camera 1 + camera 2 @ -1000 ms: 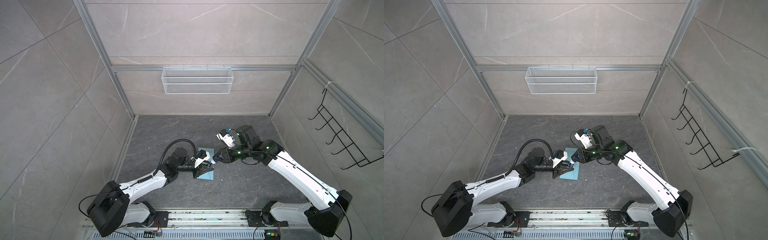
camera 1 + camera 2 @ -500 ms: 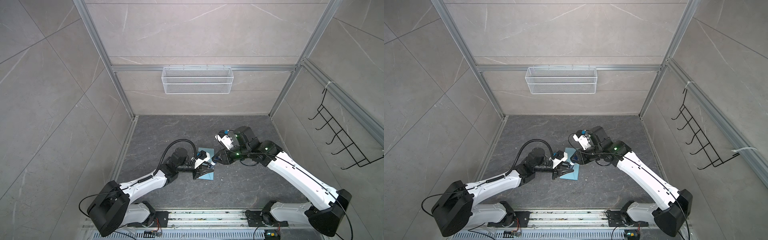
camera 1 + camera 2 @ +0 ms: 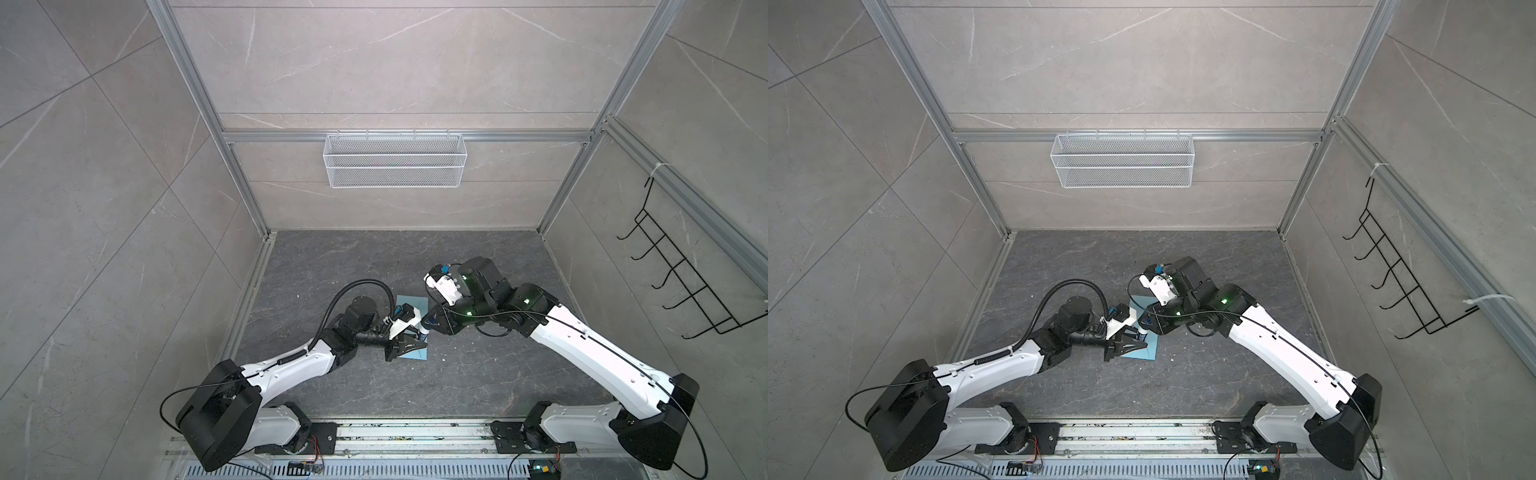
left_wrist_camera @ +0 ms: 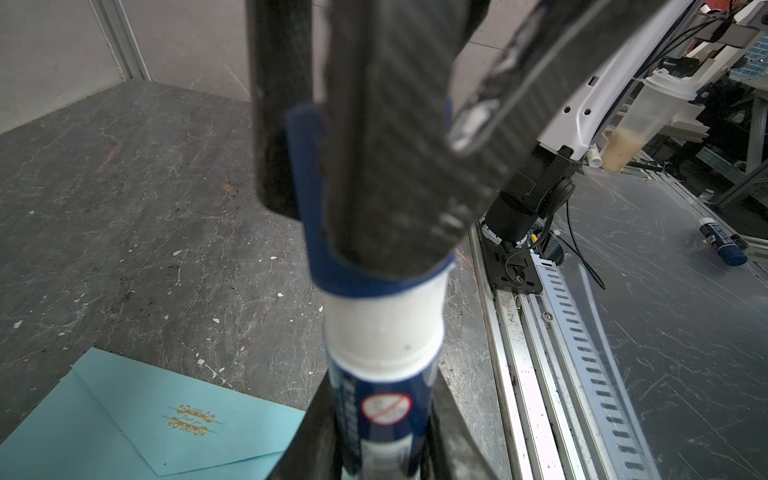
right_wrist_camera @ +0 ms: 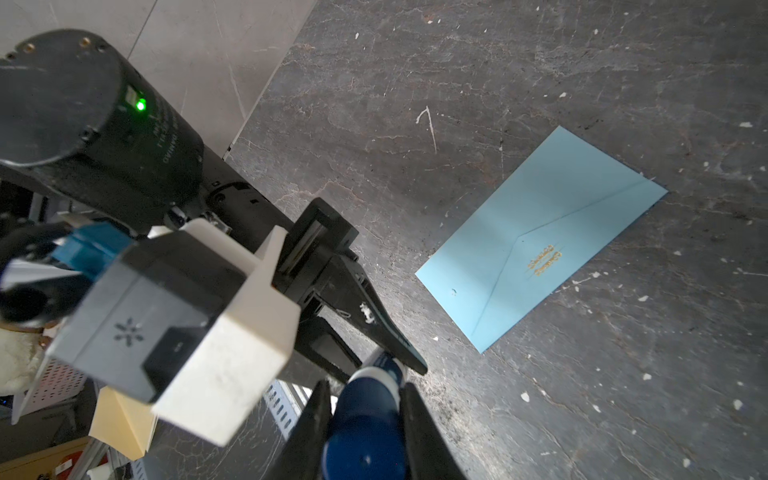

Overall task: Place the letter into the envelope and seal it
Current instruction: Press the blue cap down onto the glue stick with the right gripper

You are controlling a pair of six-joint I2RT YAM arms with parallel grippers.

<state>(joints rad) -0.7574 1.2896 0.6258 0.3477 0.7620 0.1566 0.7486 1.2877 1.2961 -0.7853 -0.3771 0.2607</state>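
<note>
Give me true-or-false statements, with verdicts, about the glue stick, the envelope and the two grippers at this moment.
1. The left gripper and the right gripper both grip one glue stick. True.
2. The envelope hangs from a gripper. False: it lies flat on the table, with neither gripper on it.
3. The envelope's flap stands open. False: it is folded down.
4. Gold print shows on the flap. True.

matt paper envelope (image 5: 540,232), glossy plastic glue stick (image 4: 382,415) — rough, speckled stone-look floor (image 5: 457,62)
</note>
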